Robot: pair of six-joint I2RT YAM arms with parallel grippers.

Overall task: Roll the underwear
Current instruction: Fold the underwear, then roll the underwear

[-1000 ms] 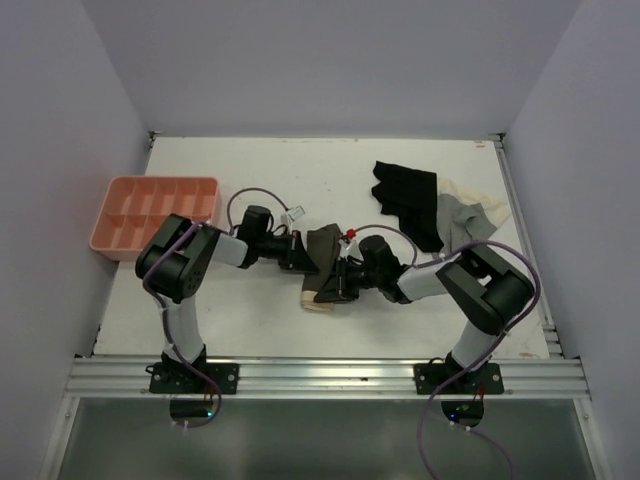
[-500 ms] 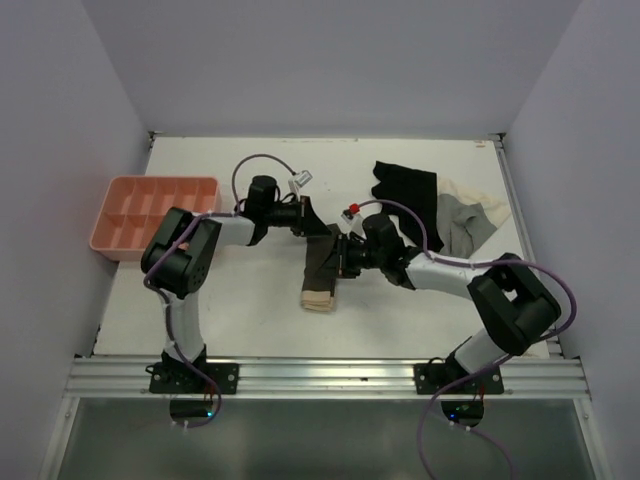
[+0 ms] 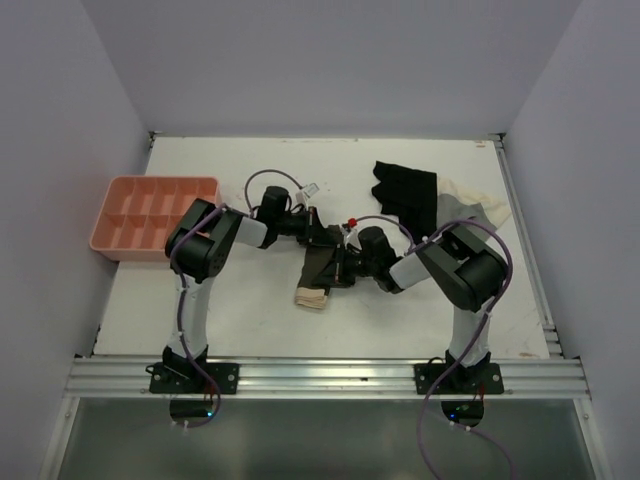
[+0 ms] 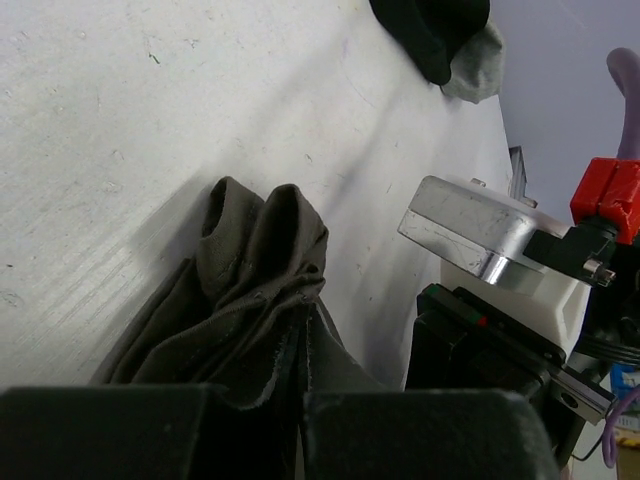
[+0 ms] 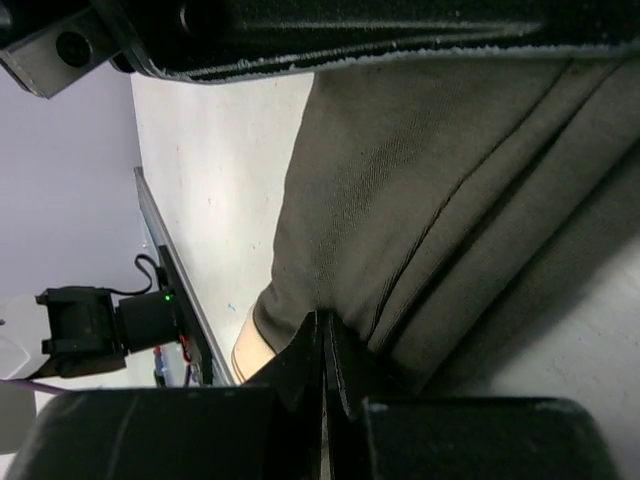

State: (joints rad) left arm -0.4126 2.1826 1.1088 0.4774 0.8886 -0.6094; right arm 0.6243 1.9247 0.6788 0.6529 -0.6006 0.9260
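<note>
The underwear (image 3: 321, 270), frame centre, clamped by the left gripper (image 3: 318, 237) and the right gripper (image 3: 345, 268).
Best turn both wrists together, fabric taut, for an even roll.

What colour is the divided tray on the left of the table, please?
The tray is salmon pink, best seen in the top view.

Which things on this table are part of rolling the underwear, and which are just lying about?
In the job: dark brown fabric underwear with pale beige waistband; left claw and right claw, both shut on it.
Lying about: pink plastic compartment tray; black fabric garment; grey-and-cream fabric garment.
</note>
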